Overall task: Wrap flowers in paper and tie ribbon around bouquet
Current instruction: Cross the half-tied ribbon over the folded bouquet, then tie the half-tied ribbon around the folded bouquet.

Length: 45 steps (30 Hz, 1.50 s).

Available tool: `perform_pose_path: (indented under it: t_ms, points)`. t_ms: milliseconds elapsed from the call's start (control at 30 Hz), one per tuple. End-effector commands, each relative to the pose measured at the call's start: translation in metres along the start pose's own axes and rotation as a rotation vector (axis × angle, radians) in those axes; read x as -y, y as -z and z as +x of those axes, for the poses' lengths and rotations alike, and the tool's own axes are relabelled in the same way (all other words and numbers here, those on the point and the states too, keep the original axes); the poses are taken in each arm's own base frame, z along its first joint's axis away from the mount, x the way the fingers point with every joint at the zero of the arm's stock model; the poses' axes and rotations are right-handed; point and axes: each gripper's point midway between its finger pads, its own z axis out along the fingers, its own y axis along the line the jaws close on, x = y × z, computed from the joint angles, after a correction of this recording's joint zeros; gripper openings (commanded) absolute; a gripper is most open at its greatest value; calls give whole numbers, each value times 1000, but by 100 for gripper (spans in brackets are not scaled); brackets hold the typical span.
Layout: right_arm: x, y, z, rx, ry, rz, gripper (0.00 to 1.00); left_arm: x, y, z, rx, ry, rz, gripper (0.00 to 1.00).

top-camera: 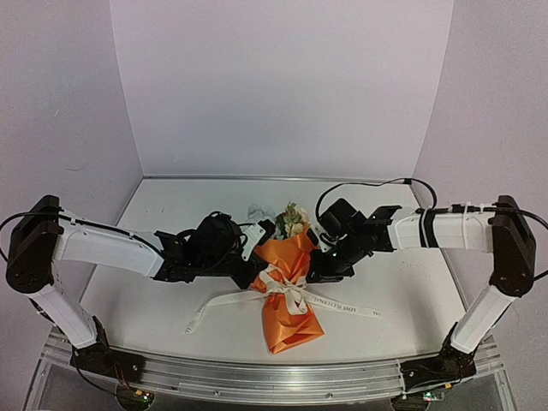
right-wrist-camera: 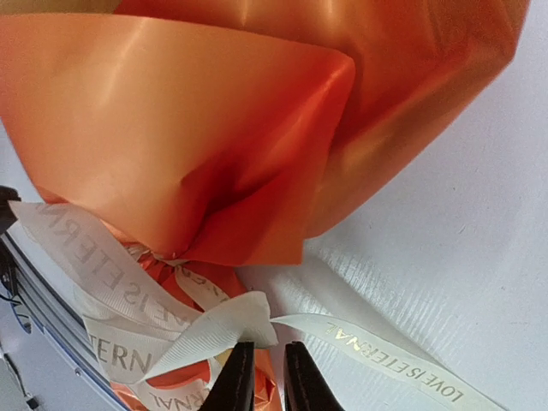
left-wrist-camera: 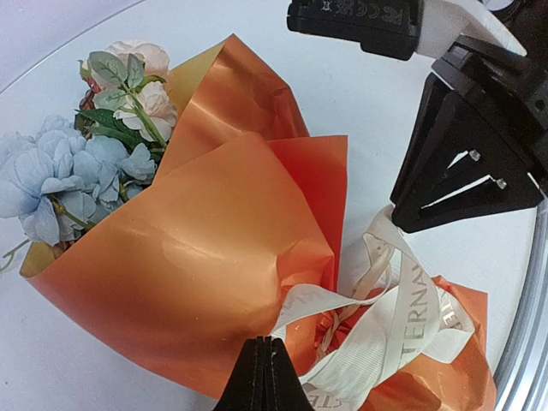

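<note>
In the left part of the overhead view, the left gripper (left-wrist-camera: 265, 364) has its black fingers pressed together. A loop of the cream ribbon is pinched between them, and in its own wrist view the ribbon runs into the tips. In the middle of the overhead frame the bouquet (top-camera: 289, 321) lies on the white table (top-camera: 163, 214). It is a cone of glossy, crinkly orange paper (left-wrist-camera: 197, 257) with its wide end toward the top of the frame, where the flowers (left-wrist-camera: 60, 171), pale blue and cream artificial blooms with green leaves, stick out. The flat cream fabric ribbon (right-wrist-camera: 111, 274) with printed lettering is already knotted round the cone's narrow waist. To the right, the right gripper (right-wrist-camera: 265, 368) shows a narrow gap between its fingers, with a ribbon loop just beyond the tips and not pinched. The step in hand looks like settling the tie. To do it well, draw each tail outward evenly, keep the knot on the waist and leave the paper uncrushed. Counted: two grippers, one bouquet, one paper wrap, and one ribbon with two loose tails, one trailing lower left and one right.
</note>
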Motion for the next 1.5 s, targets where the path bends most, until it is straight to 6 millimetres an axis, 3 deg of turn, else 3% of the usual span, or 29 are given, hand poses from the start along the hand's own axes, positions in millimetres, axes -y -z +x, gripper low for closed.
perform_pose_path:
  t_ms: [0, 167, 333, 733, 1100, 1233, 1300, 1467]
  points:
    - [-19, 23, -7, 10, 25, -29, 22, -3, 8, -21, 81, 52, -8, 0]
    - [-28, 34, 15, 7, 163, -31, 35, -2, 7, -21, 84, 57, -5, 0]
    - [-39, 31, 41, 30, 418, -53, 38, -1, 6, -21, 86, 57, 3, 0]
    - [-64, 3, 50, 71, 644, -139, 37, -1, 3, -21, 80, 43, 1, 0]
    - [-66, -10, 61, 35, 627, -119, 25, -1, 6, -21, 77, 38, -2, 0]
    - [-63, -12, 68, -2, 597, -109, 7, -3, 8, -20, 78, 46, -8, 0]
    - [-58, -8, 70, -21, 592, -82, 0, -3, 10, -20, 85, 54, -10, 0]
    - [-44, 15, 66, -23, 620, 13, 0, -4, 16, -11, 84, 81, -4, 0]
